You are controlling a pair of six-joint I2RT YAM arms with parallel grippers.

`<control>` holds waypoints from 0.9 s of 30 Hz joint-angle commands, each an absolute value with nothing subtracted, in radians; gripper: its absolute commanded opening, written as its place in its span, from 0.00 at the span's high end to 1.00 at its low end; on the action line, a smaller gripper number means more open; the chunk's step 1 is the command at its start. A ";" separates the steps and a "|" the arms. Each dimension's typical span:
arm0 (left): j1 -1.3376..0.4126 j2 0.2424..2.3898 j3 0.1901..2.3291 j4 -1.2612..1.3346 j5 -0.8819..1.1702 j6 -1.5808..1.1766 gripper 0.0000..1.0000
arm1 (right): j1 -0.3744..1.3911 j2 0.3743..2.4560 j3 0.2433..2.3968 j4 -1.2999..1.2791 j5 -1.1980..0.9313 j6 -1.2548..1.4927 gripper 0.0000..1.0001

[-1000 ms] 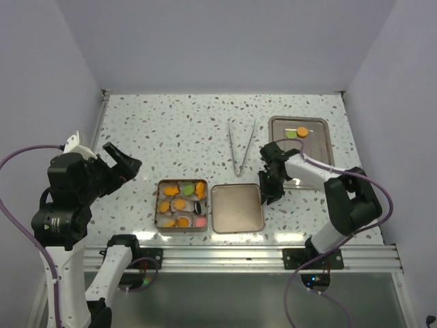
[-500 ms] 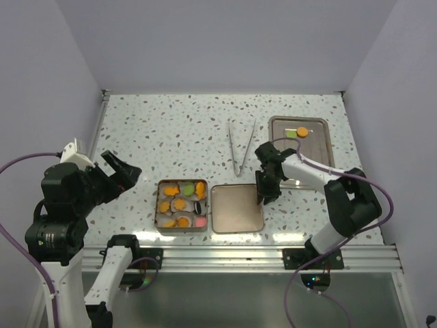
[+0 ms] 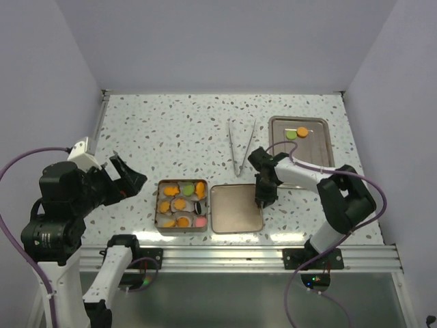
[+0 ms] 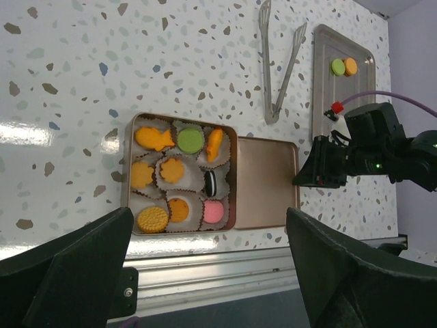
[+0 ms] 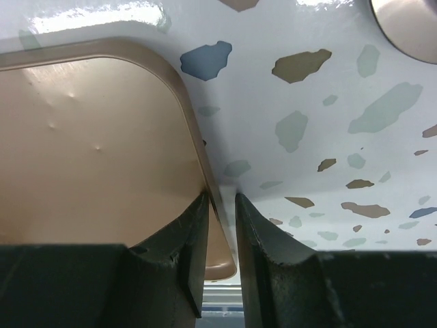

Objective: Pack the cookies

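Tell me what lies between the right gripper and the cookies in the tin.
The flat metal lid, beside the cookies; the right gripper straddles its right rim. Clearest in the top external view.

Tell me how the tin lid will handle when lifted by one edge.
The lid looks like thin stiff metal, so it should stay flat, not flop. Its smooth shiny rim, which the right gripper straddles, may slip or pivot in so narrow a pinch. Shallow and empty, it is probably light.
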State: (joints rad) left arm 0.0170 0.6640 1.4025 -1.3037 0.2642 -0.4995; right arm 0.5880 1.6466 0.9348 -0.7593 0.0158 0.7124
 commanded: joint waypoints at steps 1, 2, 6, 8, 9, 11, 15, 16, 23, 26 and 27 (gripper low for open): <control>0.011 0.663 1.372 -1.287 0.301 -0.485 0.00 | 0.592 1.674 0.940 -0.767 0.106 0.732 0.74; 0.011 0.664 1.358 -1.264 0.299 -0.494 0.00 | 0.591 1.669 0.946 -0.765 0.106 0.715 0.75; 0.011 0.680 1.302 -1.200 0.307 -0.549 0.00 | 0.591 1.664 0.953 -0.759 0.086 0.672 0.88; 0.009 0.686 1.289 -1.151 0.284 -0.560 0.00 | 0.592 1.661 0.959 -0.747 0.074 0.646 1.00; 0.011 0.686 1.269 -1.134 0.276 -0.566 0.00 | 0.591 1.652 0.962 -0.749 0.074 0.641 1.00; 0.009 0.690 1.247 -1.088 0.265 -0.574 0.00 | 0.591 1.626 0.983 -0.762 0.069 0.623 1.00; 0.011 0.704 1.221 -1.003 0.293 -0.600 0.00 | 0.591 1.516 1.043 -0.837 0.064 0.614 1.00; 0.011 0.707 1.220 -0.964 0.305 -0.603 0.00 | 0.591 1.470 1.078 -0.876 0.061 0.614 1.00; 0.009 0.735 1.123 -0.703 0.494 -0.630 0.00 | 0.589 1.315 1.278 -1.058 0.063 0.606 1.00; 0.009 0.759 1.037 -0.532 0.607 -0.675 0.00 | 0.588 1.293 1.367 -1.098 0.035 0.610 1.00; 0.009 0.764 1.023 -0.491 0.630 -0.684 0.00 | 0.589 1.293 1.390 -1.106 0.017 0.612 1.00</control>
State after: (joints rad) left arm 0.0154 0.7410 1.0721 -0.7380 0.4782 -0.6353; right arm 0.5892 1.3106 1.3132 -1.0172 0.0422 0.6159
